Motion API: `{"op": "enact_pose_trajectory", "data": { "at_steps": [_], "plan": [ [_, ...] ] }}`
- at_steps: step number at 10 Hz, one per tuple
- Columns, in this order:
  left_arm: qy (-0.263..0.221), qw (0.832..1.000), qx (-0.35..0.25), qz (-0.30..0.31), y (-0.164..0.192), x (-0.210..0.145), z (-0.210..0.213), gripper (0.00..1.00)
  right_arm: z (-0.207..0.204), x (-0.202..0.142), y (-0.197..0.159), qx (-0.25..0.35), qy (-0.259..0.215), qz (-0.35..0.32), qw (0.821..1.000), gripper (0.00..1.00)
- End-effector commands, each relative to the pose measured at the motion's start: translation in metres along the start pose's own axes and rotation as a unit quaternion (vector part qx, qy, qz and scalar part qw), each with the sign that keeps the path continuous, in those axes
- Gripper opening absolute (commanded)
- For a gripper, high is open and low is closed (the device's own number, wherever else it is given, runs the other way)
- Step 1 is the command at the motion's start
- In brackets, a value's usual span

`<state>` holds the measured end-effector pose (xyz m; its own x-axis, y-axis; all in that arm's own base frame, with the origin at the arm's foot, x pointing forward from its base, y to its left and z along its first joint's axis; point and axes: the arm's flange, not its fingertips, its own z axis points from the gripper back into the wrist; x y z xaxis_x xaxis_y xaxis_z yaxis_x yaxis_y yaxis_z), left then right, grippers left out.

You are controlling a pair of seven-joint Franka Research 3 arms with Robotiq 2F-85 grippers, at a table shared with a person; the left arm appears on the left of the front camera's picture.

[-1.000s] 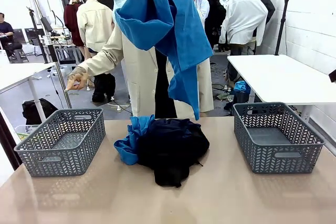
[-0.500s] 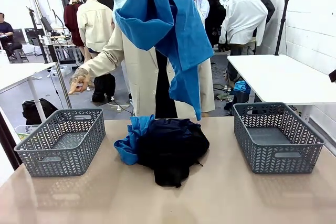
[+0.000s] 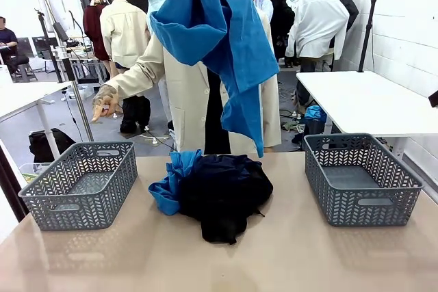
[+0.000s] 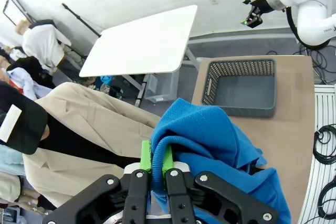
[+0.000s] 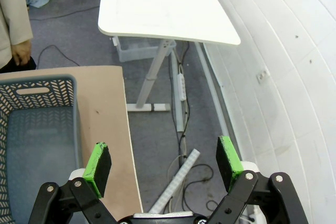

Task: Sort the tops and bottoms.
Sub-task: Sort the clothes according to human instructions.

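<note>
My left tool (image 4: 156,157) clenched on bright blue garment (image 3: 215,39), ribbed edge pinched between pads (image 4: 146,156); it dangles high over tabletop (image 3: 308,258), folds draped, long tail hanging. My right tool (image 5: 164,162) released, spread wide beside grey basket (image 5: 47,95).

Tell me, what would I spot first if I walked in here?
A big blue garment dangles high in the middle, pinched in the shut left tool. Under it, a dark heap of clothes lies on the table between the left basket and the right basket. A person in a beige coat stands behind.
</note>
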<state>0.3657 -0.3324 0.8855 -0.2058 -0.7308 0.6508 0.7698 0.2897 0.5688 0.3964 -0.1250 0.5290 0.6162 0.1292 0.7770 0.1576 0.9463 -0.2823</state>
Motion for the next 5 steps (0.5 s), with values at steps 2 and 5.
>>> {"op": "enact_pose_trajectory", "data": {
  "at_steps": [2, 5],
  "plan": [
    [0.032, 0.998, 0.053, -0.008, 0.016, -0.026, 0.049, 0.0, 0.0, 0.0, 0.001, -0.001, 0.001, 0.009, 1.0, 1.0],
    [0.085, 0.989, 0.116, 0.016, 0.021, -0.064, 0.113, 0.0, 0.0, 0.0, 0.001, -0.001, 0.001, 0.009, 1.0, 1.0]
  ]
}}
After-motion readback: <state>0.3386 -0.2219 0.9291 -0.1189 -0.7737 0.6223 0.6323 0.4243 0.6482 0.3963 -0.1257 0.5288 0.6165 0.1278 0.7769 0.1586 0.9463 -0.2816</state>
